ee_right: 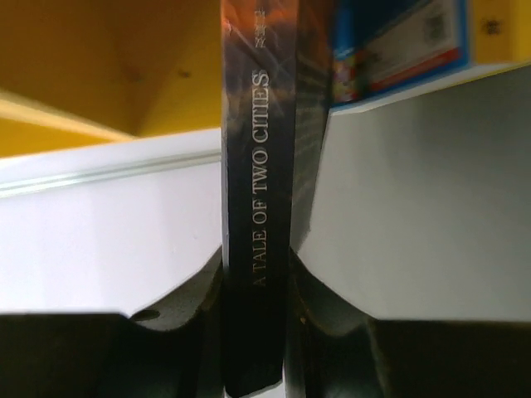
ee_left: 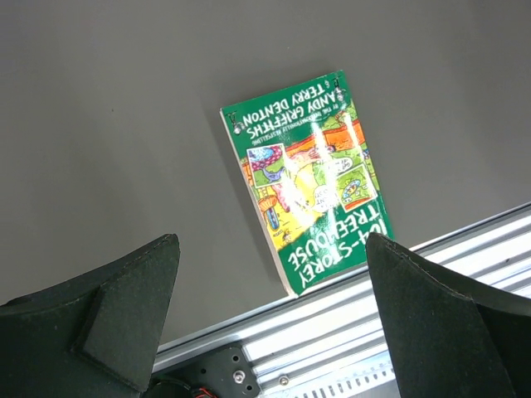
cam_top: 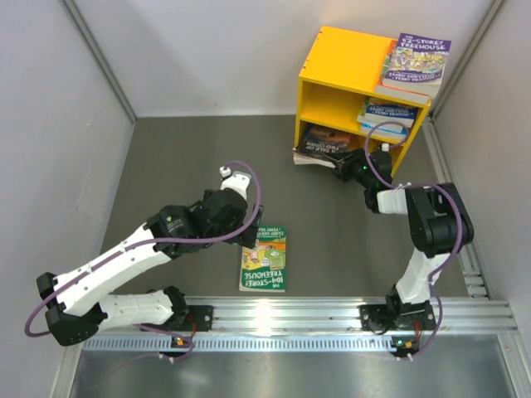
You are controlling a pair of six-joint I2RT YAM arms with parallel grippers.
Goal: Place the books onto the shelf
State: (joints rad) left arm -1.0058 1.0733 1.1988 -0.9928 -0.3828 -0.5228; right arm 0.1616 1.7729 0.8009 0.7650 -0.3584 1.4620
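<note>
Sitting pinched between the right jaws is the dark book (ee_right: 257,207).

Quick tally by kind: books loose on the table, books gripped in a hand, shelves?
Green Treehouse book loose on the table: 1
Dark book, A Tale of Two Cities, in the right hand: 1
Yellow shelf: 1
Total: 3
</note>
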